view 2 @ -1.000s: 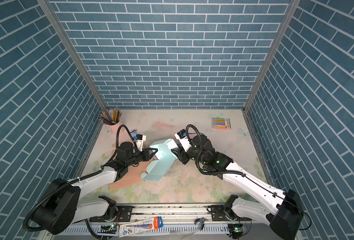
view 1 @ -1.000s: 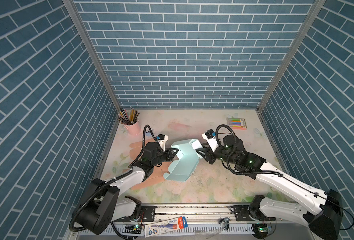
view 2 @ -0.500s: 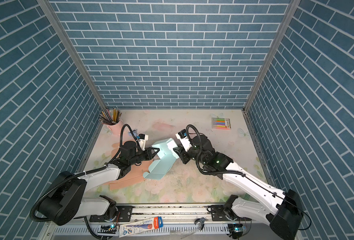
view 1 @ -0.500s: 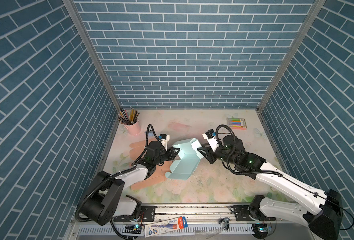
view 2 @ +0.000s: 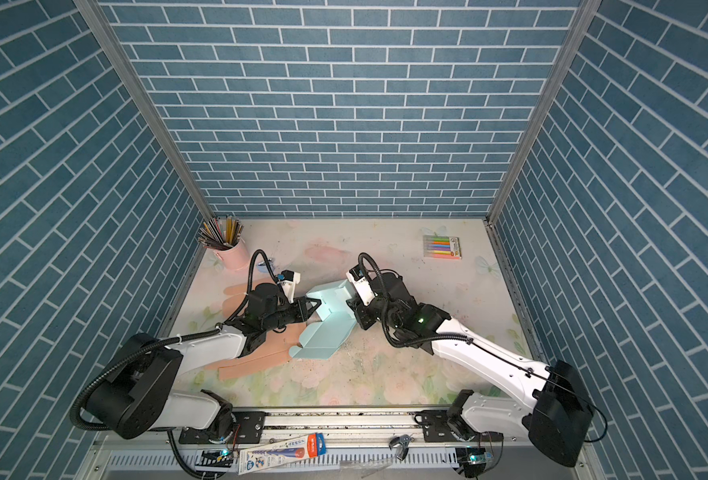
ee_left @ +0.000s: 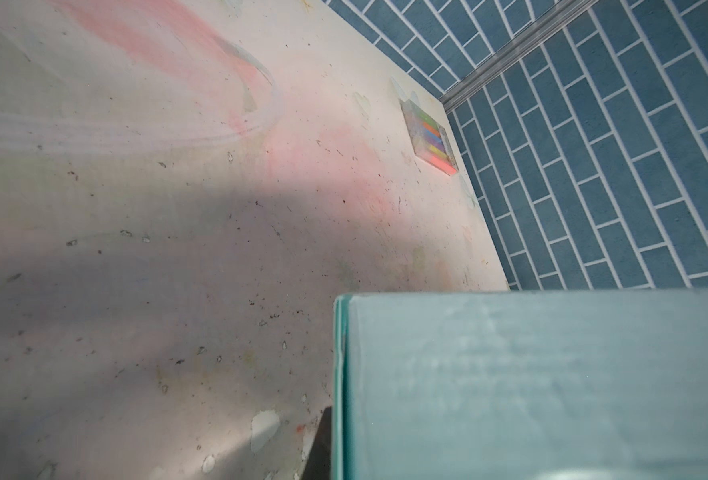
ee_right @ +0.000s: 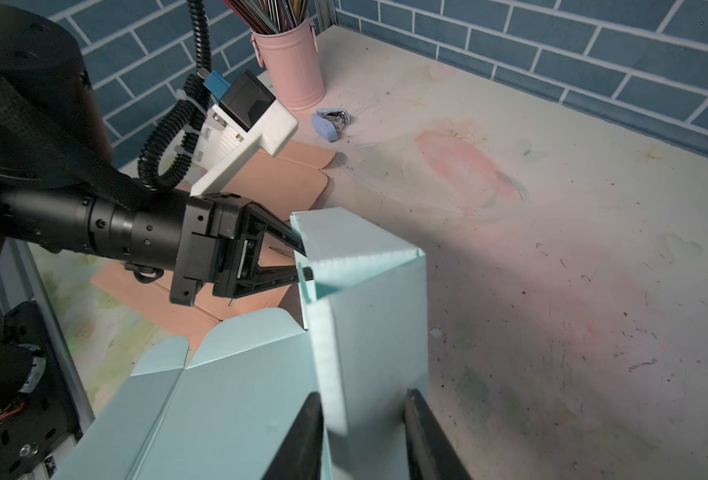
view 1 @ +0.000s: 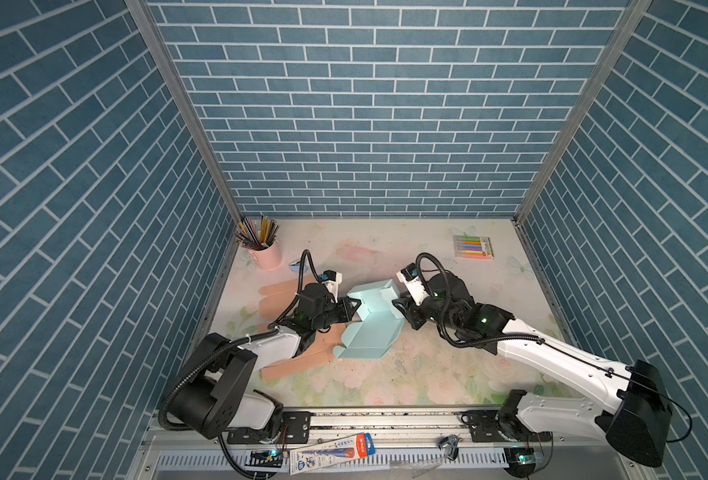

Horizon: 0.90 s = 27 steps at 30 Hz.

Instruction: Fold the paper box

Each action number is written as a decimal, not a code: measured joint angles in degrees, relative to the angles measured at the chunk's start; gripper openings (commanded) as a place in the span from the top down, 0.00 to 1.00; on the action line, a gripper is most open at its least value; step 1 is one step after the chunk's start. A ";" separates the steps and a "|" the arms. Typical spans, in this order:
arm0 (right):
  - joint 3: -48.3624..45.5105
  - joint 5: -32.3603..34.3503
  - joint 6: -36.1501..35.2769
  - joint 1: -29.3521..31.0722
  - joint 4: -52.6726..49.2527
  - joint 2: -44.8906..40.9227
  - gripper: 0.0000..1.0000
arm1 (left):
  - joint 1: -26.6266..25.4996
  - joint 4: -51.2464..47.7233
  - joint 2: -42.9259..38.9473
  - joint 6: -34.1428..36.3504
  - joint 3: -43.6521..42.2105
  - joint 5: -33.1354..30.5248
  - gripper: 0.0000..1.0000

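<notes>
1. The light-blue paper box (view 1: 368, 328) (view 2: 323, 330) sits near the middle of the flower-printed surface (view 1: 427, 370), a little toward its left edge. It is half-formed: one panel and its loose flaps lie flat, and one wall is raised between the two grippers.
2. The left gripper (view 1: 354, 306) (view 2: 311, 306) reaches in from the left edge. In the right wrist view its fingers (ee_right: 279, 233) are drawn almost together at the tips (ee_right: 305, 261), pinching the upper edge of the raised wall.
3. The right gripper (view 1: 400, 308) (view 2: 352, 310) meets the box from the opposite side. In its wrist view the two dark fingers (ee_right: 423, 436) stand on either side of the folded wall (ee_right: 368, 324), each against a face of it — a grip on the lower part of the wall.
4. In the left wrist view, a flat blue face of the box (ee_left: 531, 382) fills the lower right of the frame close to the lens.
5. A tan cardboard sheet (view 1: 287, 361) (view 2: 244, 363) (ee_right: 279, 174) lies flat toward the left edge under the left arm, and the box's flat panel overlaps it.
6. A pink cup of pencils (view 1: 267, 254) (view 2: 232, 254) (ee_right: 292, 62) stands in the far left corner, with a small blue stapler (ee_right: 330, 122) near it.
7. A pack of coloured markers (view 1: 472, 247) (view 2: 441, 247) (ee_left: 431, 137) lies near the far right corner, well apart from the box.
</notes>
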 measured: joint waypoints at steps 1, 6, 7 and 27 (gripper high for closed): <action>0.31 0.63 0.00 0.33 -0.28 0.39 0.66 | -0.09 0.00 0.09 -0.02 0.02 -0.22 0.99; 1.49 3.63 0.04 1.99 -1.70 1.60 0.66 | -0.24 0.00 0.48 -0.02 0.02 -1.07 0.99; 1.81 4.17 0.13 2.27 -2.14 1.95 0.66 | -0.26 -0.02 0.50 -0.02 0.02 -1.29 1.00; 16.57 13.75 4.35 6.62 -16.02 15.39 0.63 | -2.64 -5.42 -2.73 0.07 -0.09 -12.79 1.00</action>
